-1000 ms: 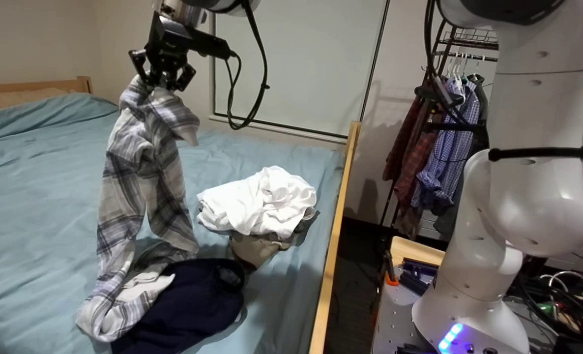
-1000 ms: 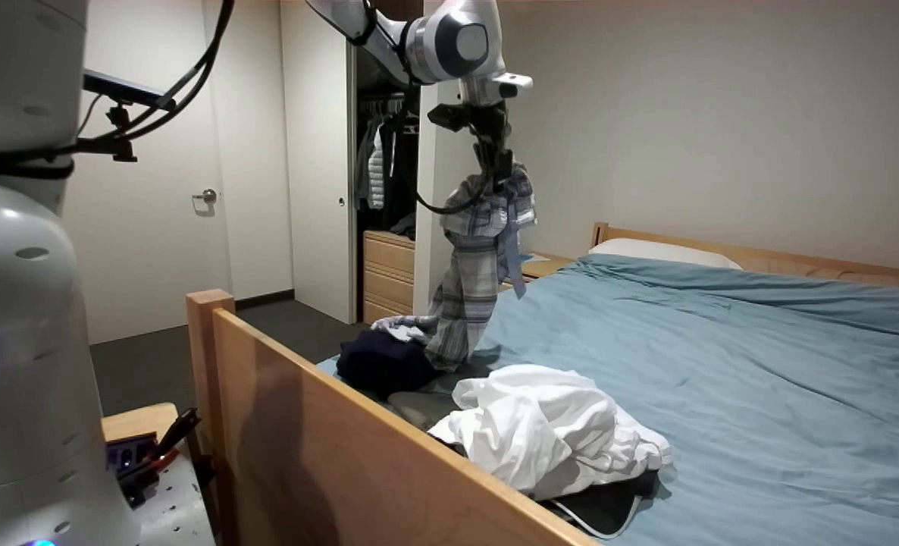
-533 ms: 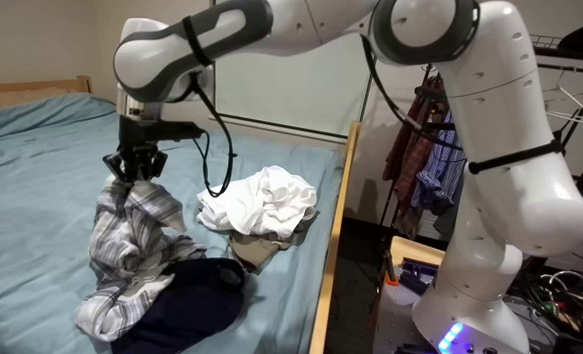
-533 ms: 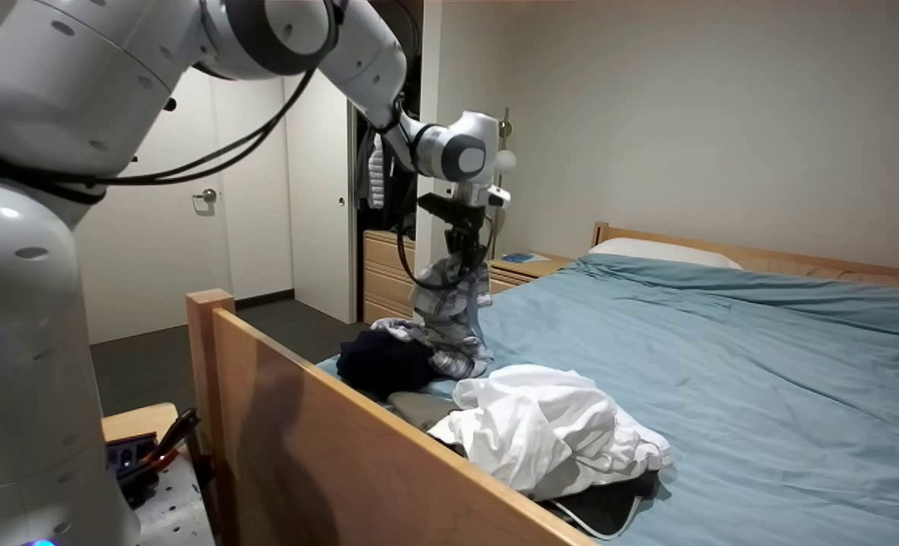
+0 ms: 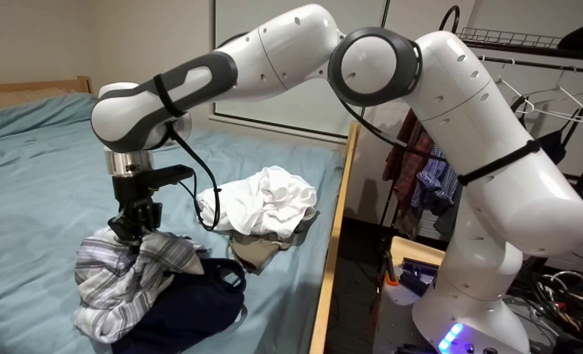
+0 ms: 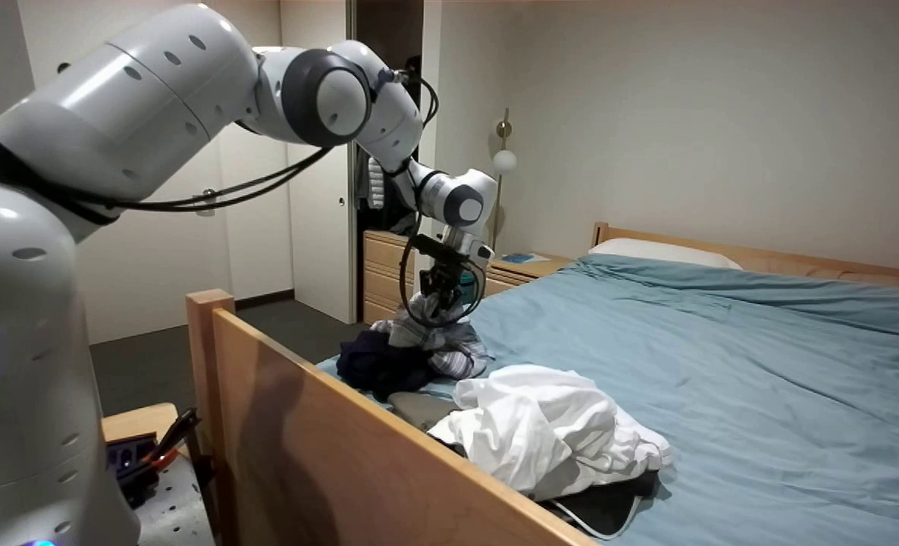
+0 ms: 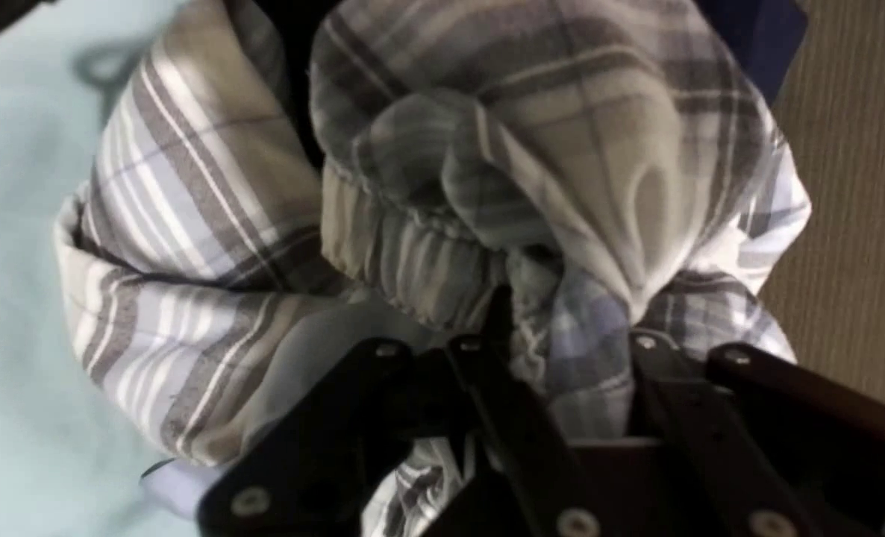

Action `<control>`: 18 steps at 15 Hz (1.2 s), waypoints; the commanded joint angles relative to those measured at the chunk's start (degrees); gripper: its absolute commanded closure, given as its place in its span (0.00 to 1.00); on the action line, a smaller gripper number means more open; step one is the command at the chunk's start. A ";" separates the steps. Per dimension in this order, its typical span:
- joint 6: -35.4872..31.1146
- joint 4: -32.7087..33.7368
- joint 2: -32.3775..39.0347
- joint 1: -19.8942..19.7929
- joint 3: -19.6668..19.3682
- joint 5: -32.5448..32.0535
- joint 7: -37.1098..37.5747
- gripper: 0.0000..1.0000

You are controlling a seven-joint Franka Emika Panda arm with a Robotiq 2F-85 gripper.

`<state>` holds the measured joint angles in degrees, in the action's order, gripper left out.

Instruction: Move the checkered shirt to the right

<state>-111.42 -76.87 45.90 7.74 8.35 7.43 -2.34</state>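
Lowered shirt (image 5: pixel 109 280) bunches beneath the end effector (image 5: pixel 134 241).

Both exterior views, set back, share bed (image 5: pixel 36 196); an exterior view looks over footboard (image 6: pixel 366 470); wrist view down, close on checkered shirt (image 7: pixel 442 156).

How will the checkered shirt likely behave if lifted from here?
Probably floppy: the checkered shirt bunches into soft, deep folds in the wrist view. Its lower folds may dangle and trail, as the gripper is only at its top. It could drag the navy cloth, which it partly overlaps in an exterior view.
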 commanded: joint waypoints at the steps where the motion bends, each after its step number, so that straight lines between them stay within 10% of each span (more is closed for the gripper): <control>1: 9.42 5.17 3.25 -1.24 1.71 -0.27 -8.19 0.45; 8: 23.99 -1.30 -3.95 -2.50 1.82 -1.51 -20.78 0.03; 18: 20.90 -15.28 -13.49 -11.57 -2.71 6.35 -17.51 0.00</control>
<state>-87.82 -85.18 36.76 -0.21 6.42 9.16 -21.29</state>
